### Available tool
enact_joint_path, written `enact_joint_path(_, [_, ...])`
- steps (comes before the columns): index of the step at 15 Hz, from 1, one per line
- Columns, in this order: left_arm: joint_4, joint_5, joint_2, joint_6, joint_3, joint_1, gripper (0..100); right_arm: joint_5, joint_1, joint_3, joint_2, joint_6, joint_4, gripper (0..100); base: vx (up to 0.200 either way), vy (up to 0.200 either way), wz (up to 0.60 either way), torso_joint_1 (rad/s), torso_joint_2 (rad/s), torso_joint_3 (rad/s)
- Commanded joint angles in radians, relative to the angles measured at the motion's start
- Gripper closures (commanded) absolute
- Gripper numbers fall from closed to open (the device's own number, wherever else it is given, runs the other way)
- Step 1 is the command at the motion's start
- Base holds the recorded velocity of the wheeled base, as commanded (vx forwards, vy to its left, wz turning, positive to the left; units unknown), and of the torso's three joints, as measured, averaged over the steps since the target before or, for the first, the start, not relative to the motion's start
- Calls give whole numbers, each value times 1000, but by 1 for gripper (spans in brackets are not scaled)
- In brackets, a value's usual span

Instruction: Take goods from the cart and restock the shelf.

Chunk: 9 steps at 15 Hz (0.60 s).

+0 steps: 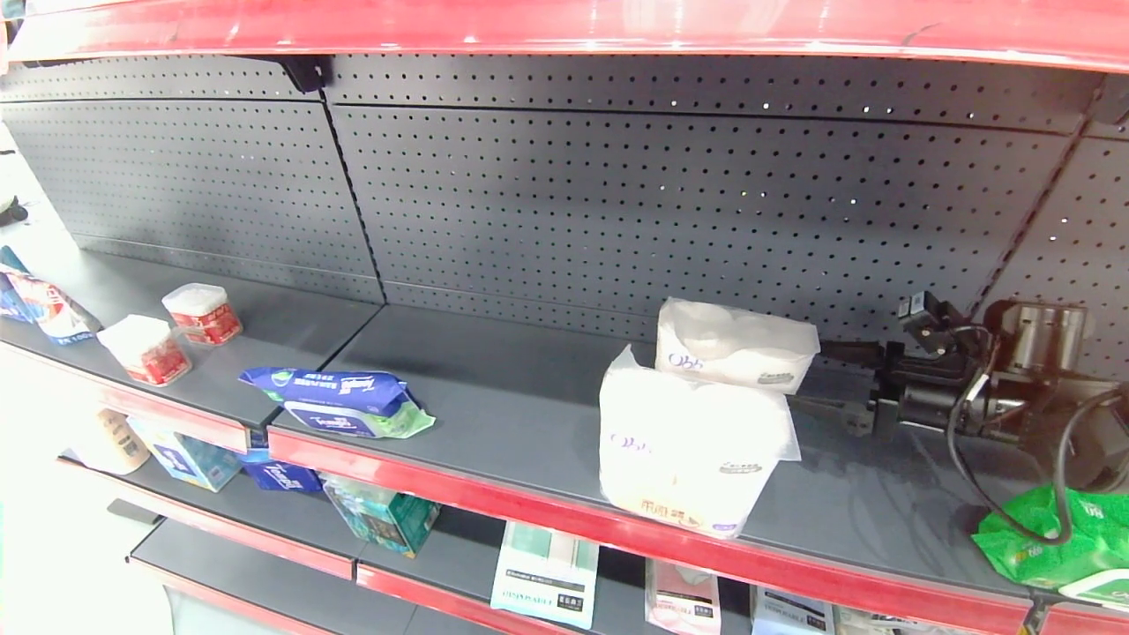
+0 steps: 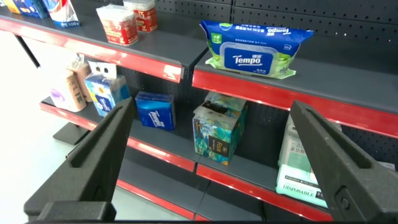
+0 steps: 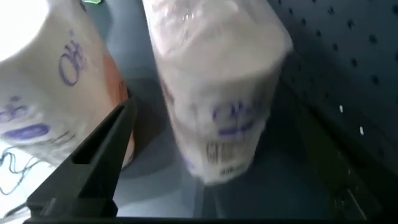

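Jaws of the right gripper (image 1: 825, 381) stand spread to either side of the rear tissue pack (image 1: 736, 344), which lies on the shelf (image 1: 494, 397) behind 1 upright pack (image 1: 688, 441). Withdraw straight and level so neither finger drags it. The left gripper (image 2: 211, 118) has its jaws spread too, empty.

Grey perforated back panel (image 1: 617, 194), black bracket (image 1: 304, 72), pale floor (image 1: 53, 547)
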Motion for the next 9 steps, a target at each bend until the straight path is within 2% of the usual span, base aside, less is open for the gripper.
enact_joint_path(1, [0,0,0,0,0,1,0,-1,-57,54,-76,4,-1,0,0,0,0,0,0,0])
enact_joint_path(5, [0,0,0,0,0,1,0,-84,-151,121,-177,77,-1,0,0,0,0,0,0,0])
enact_joint_path(7, [0,0,0,0,0,1,0,-270,-166,181,-292,182,-1,0,0,0,0,0,0,0])
enact_joint_path(9, [0,0,0,0,0,1,0,-541,-155,249,-436,331,1,0,0,0,0,0,0,0])
